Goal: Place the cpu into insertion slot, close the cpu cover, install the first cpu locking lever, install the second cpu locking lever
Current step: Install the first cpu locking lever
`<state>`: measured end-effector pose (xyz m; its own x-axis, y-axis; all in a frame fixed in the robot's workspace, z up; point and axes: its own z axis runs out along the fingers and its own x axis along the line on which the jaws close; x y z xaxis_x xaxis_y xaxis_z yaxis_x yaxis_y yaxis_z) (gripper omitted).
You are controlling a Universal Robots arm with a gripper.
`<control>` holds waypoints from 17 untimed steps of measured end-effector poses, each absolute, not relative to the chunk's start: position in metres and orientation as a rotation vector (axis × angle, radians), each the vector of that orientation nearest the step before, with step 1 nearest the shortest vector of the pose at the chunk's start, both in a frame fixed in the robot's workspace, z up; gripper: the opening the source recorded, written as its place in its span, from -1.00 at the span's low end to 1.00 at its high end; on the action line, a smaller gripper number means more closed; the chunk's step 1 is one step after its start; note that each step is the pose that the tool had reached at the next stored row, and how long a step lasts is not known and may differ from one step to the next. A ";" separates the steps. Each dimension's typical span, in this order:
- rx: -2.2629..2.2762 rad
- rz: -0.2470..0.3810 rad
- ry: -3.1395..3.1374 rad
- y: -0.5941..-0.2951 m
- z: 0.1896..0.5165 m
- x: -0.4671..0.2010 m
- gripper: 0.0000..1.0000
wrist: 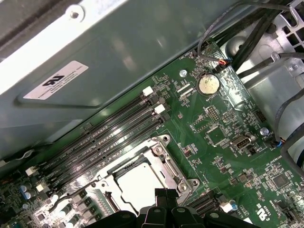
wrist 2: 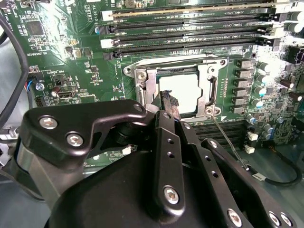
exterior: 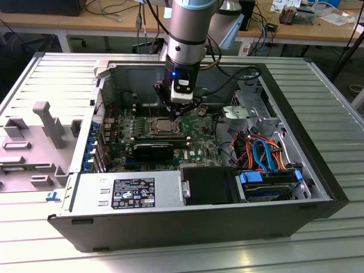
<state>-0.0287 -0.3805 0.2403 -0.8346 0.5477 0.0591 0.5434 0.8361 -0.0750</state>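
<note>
Gripper [wrist 2: 169,105] fingertips are closed together with nothing visible between them, at the edge of the cpu cover [wrist 2: 209,90]. The cpu [wrist 2: 184,90] lies in the insertion slot [wrist 2: 172,67], and the fingers hide 1 corner. 1 thin locking lever [wrist 2: 229,141] angles away. Memory slots [wrist 2: 190,35] border the socket.

Exterior view: off arm [exterior: 190,28], high up, looks obliquely down into open pc case [exterior: 170,227]; whole case in frame.
Both wrist views: v. close over motherboard [wrist 2: 71,71] [wrist: 228,156], facing down past gripper [wrist 2: 170,107] [wrist: 164,209], diff. angles.
Shared: cpu cover [wrist 2: 142,88] [wrist: 164,164], mem slots [wrist 2: 190,45] [wrist: 109,137].
</note>
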 end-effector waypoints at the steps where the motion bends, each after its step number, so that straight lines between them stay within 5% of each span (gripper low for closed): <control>1: -0.872 0.084 -2.935 -0.381 0.240 -0.029 -0.79; 17: -0.851 0.085 -2.942 -0.381 0.240 -0.029 -0.79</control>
<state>-0.0287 -0.3807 0.2403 -0.8428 0.5350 0.0591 0.5307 0.8443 -0.0749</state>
